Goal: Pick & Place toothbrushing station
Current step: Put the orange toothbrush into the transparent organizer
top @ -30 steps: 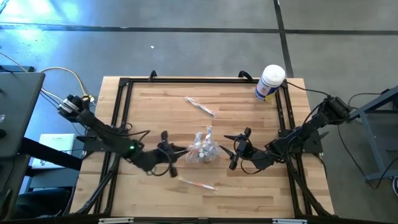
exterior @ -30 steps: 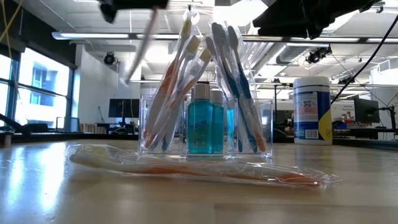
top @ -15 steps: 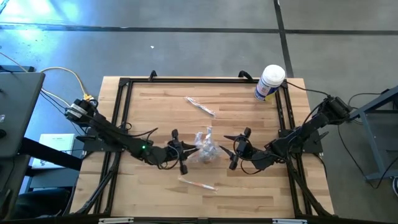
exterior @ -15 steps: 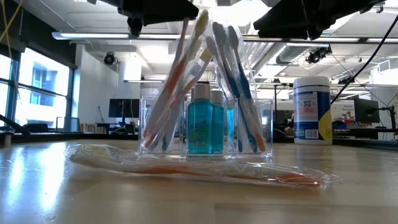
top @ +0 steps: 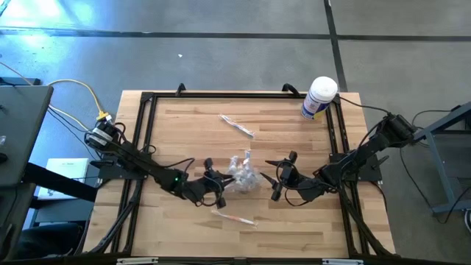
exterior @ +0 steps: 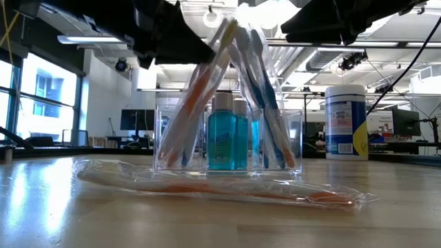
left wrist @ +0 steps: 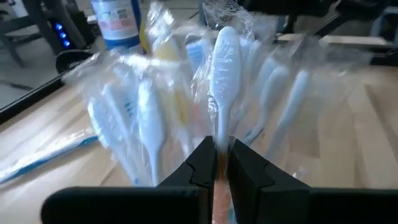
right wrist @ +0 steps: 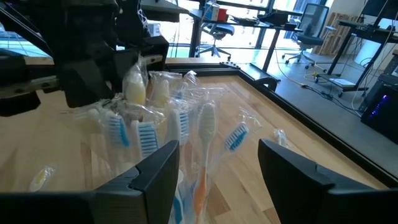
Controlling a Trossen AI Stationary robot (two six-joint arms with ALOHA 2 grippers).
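Left gripper [left wrist: 220, 163]: fingers pinched on wrapped toothbrush [left wrist: 222, 74] at toothbrushing station [exterior: 227, 141], mid-table. Right gripper [right wrist: 217, 165]: fingers wide, empty, just beside station. White canister [exterior: 344, 121]: blue label, text unreadable.

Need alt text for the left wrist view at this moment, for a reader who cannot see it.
The left gripper is shut on a wrapped toothbrush, its white head pointing up. Just beyond stands the clear toothbrushing station, crowded with more wrapped brushes, on the wooden table.

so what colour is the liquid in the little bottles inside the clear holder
Teal blue. The bottles stand in the middle of the holder, clearest in the low view.
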